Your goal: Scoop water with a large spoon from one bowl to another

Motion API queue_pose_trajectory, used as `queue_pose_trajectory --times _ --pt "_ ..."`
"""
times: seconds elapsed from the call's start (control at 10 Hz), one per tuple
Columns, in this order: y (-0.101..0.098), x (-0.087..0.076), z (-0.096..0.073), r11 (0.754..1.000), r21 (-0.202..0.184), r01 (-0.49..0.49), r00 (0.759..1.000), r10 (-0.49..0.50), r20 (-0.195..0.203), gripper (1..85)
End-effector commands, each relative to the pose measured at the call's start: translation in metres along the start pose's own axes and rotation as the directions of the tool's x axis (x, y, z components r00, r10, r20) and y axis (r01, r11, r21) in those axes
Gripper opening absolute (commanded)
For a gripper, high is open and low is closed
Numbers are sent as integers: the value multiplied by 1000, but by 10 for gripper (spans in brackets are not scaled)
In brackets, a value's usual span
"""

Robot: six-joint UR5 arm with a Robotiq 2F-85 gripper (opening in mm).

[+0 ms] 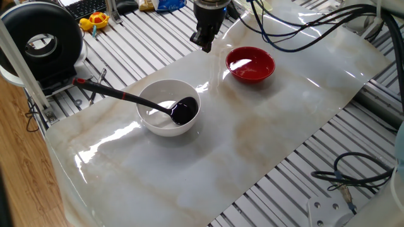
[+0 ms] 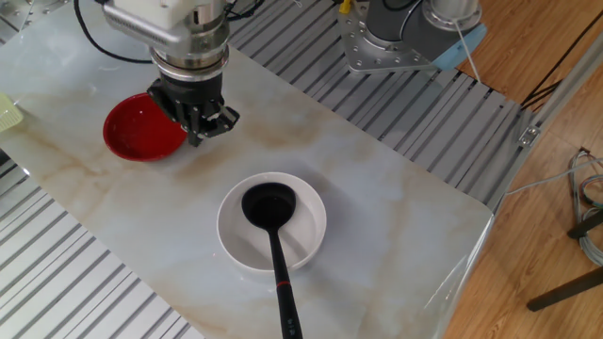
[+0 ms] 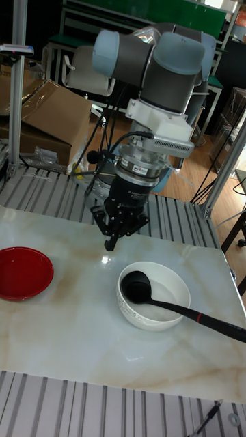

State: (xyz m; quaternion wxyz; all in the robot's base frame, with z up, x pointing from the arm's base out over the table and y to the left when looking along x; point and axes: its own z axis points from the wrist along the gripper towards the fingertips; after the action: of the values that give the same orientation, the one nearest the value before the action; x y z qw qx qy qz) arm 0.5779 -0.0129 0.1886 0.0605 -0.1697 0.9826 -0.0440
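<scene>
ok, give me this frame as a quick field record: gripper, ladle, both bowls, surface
gripper: above the marble sheet between the two bowls, holding nothing; open or shut not clear
large spoon: scoop rests inside the white bowl, handle leans out over the rim, untouched
white bowl: upright, holds the ladle scoop; water level hard to judge
red bowl: upright, apart from the white bowl, glossy inside; contents not clear
surface: pale marble sheet laid over slotted aluminium rails
task state: ladle not yet grasped
</scene>
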Motion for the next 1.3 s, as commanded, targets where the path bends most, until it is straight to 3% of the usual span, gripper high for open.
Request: queue_pose_trajectory --times 0.0,0.1,0.2,0.4,0.6,0.8,0.9,1.0,1.1,1.2 --pt "39 -23 -4 988 -134 72 995 -62 74 93" --pt "61 -35 -8 980 -186 67 996 -53 78 103" --pt "79 -49 -11 977 -203 60 996 -45 77 87" --pt "72 -59 -12 989 -115 87 996 -84 38 13" --pt "74 -71 -15 987 -123 99 992 -89 85 27" --pt "78 -58 -15 985 -145 94 995 -90 36 13" --pt "75 -70 -14 987 -125 99 994 -91 67 13" --pt "77 -82 -7 986 -98 133 989 -125 85 50" --pt "84 -87 5 982 -88 165 985 -159 73 180" --pt "97 -92 20 978 -106 177 983 -170 74 253"
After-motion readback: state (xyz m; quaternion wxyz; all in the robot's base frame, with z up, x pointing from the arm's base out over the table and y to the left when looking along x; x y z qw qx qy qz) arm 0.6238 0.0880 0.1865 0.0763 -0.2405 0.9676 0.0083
